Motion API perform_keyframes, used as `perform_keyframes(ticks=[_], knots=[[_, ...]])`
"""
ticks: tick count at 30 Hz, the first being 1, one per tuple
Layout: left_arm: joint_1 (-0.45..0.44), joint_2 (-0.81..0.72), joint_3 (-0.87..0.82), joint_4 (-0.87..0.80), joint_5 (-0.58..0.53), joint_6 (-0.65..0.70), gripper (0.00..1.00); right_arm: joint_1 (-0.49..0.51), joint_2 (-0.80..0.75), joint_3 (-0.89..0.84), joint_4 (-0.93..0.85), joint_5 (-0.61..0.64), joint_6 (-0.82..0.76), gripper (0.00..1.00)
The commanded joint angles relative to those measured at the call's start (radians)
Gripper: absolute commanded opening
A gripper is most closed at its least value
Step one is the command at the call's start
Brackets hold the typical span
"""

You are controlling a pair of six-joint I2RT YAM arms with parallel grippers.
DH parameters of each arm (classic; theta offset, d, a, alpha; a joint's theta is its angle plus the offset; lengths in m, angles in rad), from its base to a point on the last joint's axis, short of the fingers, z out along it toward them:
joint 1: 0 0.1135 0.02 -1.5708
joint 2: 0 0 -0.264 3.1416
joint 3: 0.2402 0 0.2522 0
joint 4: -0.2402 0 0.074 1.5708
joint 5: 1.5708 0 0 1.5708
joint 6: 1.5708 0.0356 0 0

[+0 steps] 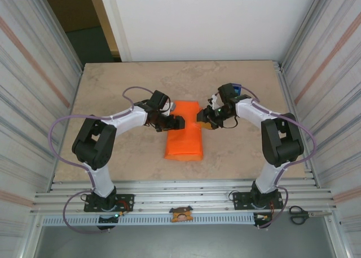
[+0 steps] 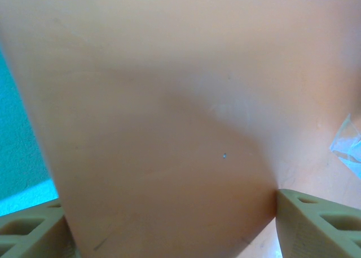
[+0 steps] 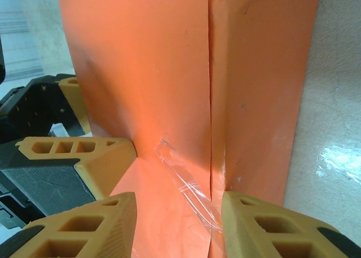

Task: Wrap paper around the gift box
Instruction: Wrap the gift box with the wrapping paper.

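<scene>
The paper (image 1: 185, 139) lies folded into a long orange parcel in the middle of the table, and the gift box is hidden inside it. My left gripper (image 1: 177, 123) comes in from the parcel's left edge. Its jaws stand wide with the paper (image 2: 169, 128) spanning the whole gap (image 2: 169, 218) and both fingers touching it. One of its fingers (image 3: 104, 156) dents the paper (image 3: 146, 72). My right gripper (image 1: 203, 117) hovers at the parcel's right edge. Its jaws (image 3: 179, 204) are apart over a clear tape strip (image 3: 186, 182) stuck beside the seam (image 3: 210, 100), and they hold nothing.
A blue tape dispenser (image 1: 236, 89) sits behind the right wrist. Scissors (image 1: 299, 214) lie on the front rail at the right, and a small orange part (image 1: 181, 214) sits at its middle. Metal frame walls close in both sides of the table (image 1: 113, 89).
</scene>
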Motion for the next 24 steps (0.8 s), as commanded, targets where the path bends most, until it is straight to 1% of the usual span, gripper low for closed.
perform_keyframes(ticks=[1,4,9,12,14,18,22,24], knots=[[-0.049,0.080,-0.037,-0.097,-0.044,0.038,0.80,0.003,-0.031,-0.015,-0.037,0.063,0.011,0.46],[-0.049,0.078,-0.038,-0.099,-0.045,0.039,0.80,0.001,-0.061,-0.039,-0.047,0.090,0.018,0.46],[-0.049,0.078,-0.040,-0.097,-0.045,0.036,0.80,0.006,-0.086,-0.090,-0.026,0.068,0.039,0.46],[-0.049,0.079,-0.041,-0.097,-0.045,0.036,0.80,0.020,-0.082,-0.101,-0.009,0.036,0.048,0.43],[-0.049,0.079,-0.041,-0.098,-0.045,0.037,0.80,0.031,-0.075,-0.094,-0.012,0.026,0.049,0.40],[-0.049,0.076,-0.040,-0.098,-0.046,0.037,0.80,0.040,-0.082,-0.087,-0.001,0.029,0.055,0.34],[-0.049,0.078,-0.039,-0.098,-0.047,0.036,0.80,0.040,-0.077,-0.070,-0.016,0.022,0.047,0.33],[-0.049,0.076,-0.037,-0.101,-0.046,0.036,0.80,0.037,-0.078,-0.060,-0.037,0.039,0.036,0.33]])
